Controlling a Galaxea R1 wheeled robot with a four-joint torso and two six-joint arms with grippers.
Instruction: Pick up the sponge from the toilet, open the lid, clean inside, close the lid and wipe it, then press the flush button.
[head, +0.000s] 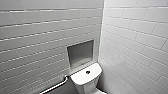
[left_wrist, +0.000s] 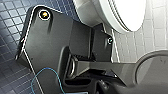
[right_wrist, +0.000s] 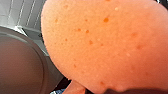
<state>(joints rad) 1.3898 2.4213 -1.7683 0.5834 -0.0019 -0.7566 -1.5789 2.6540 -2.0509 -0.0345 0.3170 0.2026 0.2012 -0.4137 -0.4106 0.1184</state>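
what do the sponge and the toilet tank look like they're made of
The sponge looks like soft orange foam, matte, pocked with small pores. The toilet tank looks like glazed white ceramic, smooth with a soft sheen, though the look alone leaves plastic open.

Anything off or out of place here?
Nothing stands out. On the toilet, the tank cover sits square with the flush button in place. The wall tiles look intact. The sponge looks whole. No spill shows on the blue floor tiles.

Floor (left_wrist: 10, 23): small dark-blue square tiles, pale grout.
On floor: the toilet (left_wrist: 86, 11), white base.
Tank cover (head: 81, 78): the flush button (head: 87, 72) sits in it.
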